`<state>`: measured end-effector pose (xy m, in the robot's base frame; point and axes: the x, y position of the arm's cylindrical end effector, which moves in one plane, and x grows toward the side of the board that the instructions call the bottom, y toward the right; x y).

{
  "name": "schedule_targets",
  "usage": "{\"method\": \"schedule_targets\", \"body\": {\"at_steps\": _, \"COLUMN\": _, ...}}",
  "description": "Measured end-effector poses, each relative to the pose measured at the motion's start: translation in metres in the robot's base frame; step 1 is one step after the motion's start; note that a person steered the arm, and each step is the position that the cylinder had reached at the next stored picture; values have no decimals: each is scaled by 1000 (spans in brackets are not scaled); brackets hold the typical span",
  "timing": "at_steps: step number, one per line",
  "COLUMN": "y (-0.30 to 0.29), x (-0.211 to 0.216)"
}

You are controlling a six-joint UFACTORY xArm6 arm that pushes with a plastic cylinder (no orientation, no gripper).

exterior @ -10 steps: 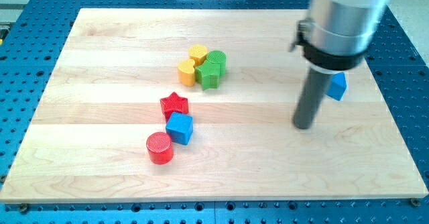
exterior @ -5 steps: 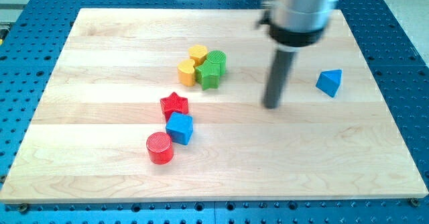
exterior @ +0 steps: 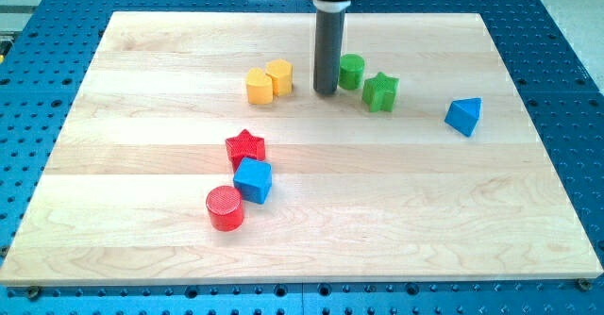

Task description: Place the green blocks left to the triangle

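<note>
Camera view, upper middle: my tip (exterior: 326, 92), a bare rod with no pincer, stands just left of the green cylinder (exterior: 351, 71) and green star (exterior: 380, 91), blue triangle (exterior: 464, 116) farther right.

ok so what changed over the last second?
My tip swept from the view's right to between the yellow and green blocks. The green cylinder and green star were pushed right, off the yellow blocks, toward the blue triangle. The triangle and yellow heart shifted a little; the yellow hexagon, red star, blue cube and red cylinder stayed put.
</note>
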<state>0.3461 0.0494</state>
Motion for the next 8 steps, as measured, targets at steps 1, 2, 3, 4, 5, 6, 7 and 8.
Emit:
{"method": "schedule_targets", "body": {"at_steps": 1, "y": 58, "x": -1}}
{"method": "schedule_targets", "body": {"at_steps": 2, "y": 42, "x": 32}}
{"method": "schedule_targets", "body": {"at_steps": 3, "y": 34, "x": 26}}
{"method": "schedule_targets", "body": {"at_steps": 4, "y": 56, "x": 55}}
{"method": "schedule_targets", "body": {"at_steps": 5, "y": 70, "x": 55}}
{"method": "schedule_targets", "body": {"at_steps": 6, "y": 107, "x": 17}}
{"method": "schedule_targets", "body": {"at_steps": 7, "y": 163, "x": -29}}
{"method": "schedule_targets", "body": {"at_steps": 8, "y": 97, "x": -55}}
